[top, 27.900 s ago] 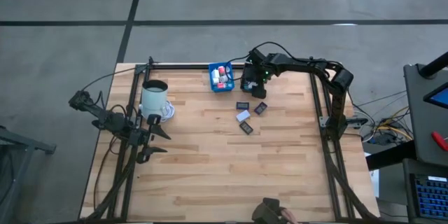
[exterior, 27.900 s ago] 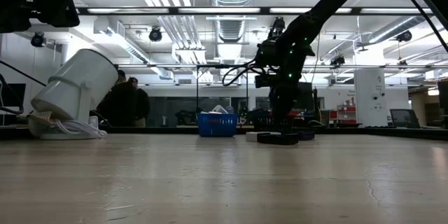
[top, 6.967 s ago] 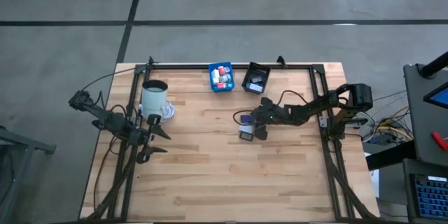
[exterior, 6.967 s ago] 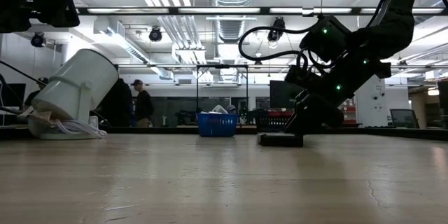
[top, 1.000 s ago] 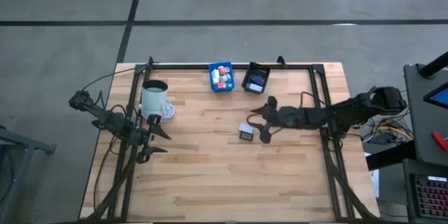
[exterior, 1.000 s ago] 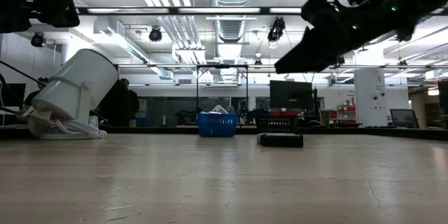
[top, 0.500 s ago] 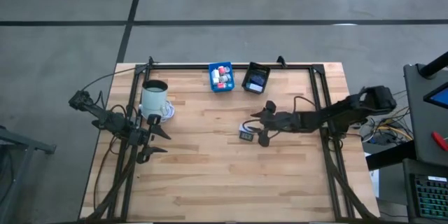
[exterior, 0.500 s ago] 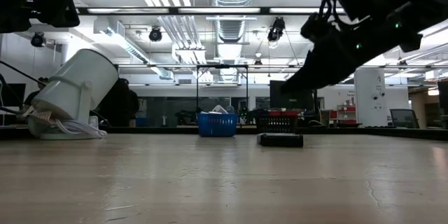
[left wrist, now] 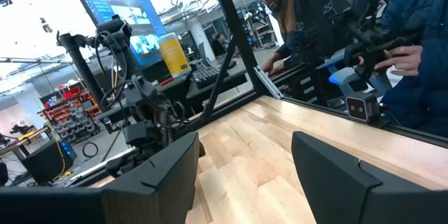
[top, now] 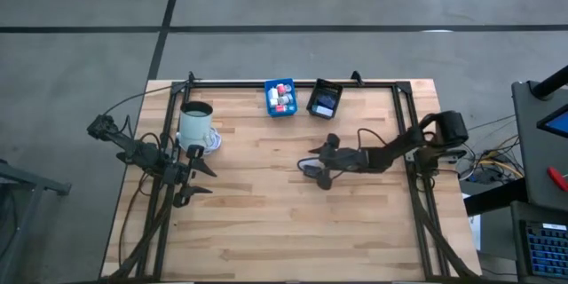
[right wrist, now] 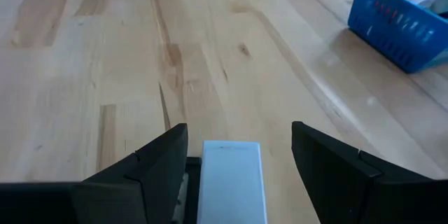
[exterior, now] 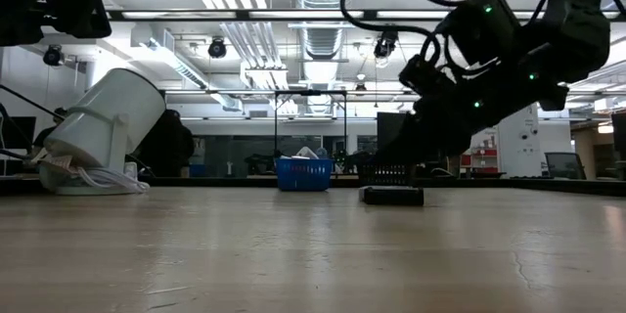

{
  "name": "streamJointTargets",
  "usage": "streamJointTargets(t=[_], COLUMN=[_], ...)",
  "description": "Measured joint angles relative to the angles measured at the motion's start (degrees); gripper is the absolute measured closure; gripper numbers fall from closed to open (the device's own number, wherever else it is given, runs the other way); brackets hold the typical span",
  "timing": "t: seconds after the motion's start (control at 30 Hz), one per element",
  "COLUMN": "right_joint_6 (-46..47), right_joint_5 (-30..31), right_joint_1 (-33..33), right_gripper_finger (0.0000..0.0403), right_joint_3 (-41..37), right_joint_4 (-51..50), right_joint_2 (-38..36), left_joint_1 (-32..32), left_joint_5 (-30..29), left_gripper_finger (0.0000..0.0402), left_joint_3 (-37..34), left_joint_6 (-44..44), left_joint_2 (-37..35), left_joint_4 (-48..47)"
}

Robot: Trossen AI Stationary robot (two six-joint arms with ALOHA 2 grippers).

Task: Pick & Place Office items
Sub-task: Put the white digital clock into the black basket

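Right gripper (top: 317, 168) is down low near the middle of the table (top: 266, 222), fingers spread apart with nothing between them being squeezed. From the right wrist view you can see a flat white rectangle (right wrist: 231, 182) lying on the wood right in the gap between the two dark fingers (right wrist: 157, 164), with something dark just beside it on one edge. Can't tell from any view whether the fingertips are touching it or just hovering around it. In the low view the arm hangs tilted over a flat dark piece (exterior: 392, 195) sitting on the tabletop.

Up at the far edge of the table there's a blue bin (top: 280, 98) with red and white little blocks (top: 283, 96) in it, and just beside it a black bin (top: 324, 99) with a pale flat item inside. Both are well apart from the gripper.

Left gripper (top: 199, 177) is parked over at the left side of the table, fingers wide open and empty, near a big white cylinder (top: 196, 122) that sits tilted on a stand beside a coil of white cable. Its wrist view shows people (left wrist: 294, 14) at desks beyond the table edge.
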Motion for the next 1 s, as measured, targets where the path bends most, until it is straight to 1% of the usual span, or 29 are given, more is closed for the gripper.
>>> streamJointTargets(t=[0.17, 0.43, 0.7, 1.0], right_joint_6=[-1.4, -1.7, 0.5, 0.8], right_joint_5=[0.0, 1.4, 1.3, -0.3], right_joint_1=[0.0, -0.4, -0.7, -0.7], right_gripper_finger=[0.0158, 0.0163, 0.0162, 0.0163], right_joint_3=[1.0, 0.9, 0.9, 0.9], right_joint_4=[-0.1, -2.5, -3.9, -5.6], right_joint_2=[2.0, 2.0, 2.1, 1.7], left_joint_1=[0.0, 0.0, 0.0, 0.0], left_joint_5=[0.0, 0.0, 0.0, 0.0], left_gripper_finger=[0.0168, 0.0168, 0.0168, 0.0168], left_joint_3=[0.0, 0.0, 0.0, 0.0], left_joint_6=[0.0, 0.0, 0.0, 0.0], left_joint_2=[0.0, 0.0, 0.1, 0.1], left_joint_4=[0.0, 0.0, 0.0, 0.0])
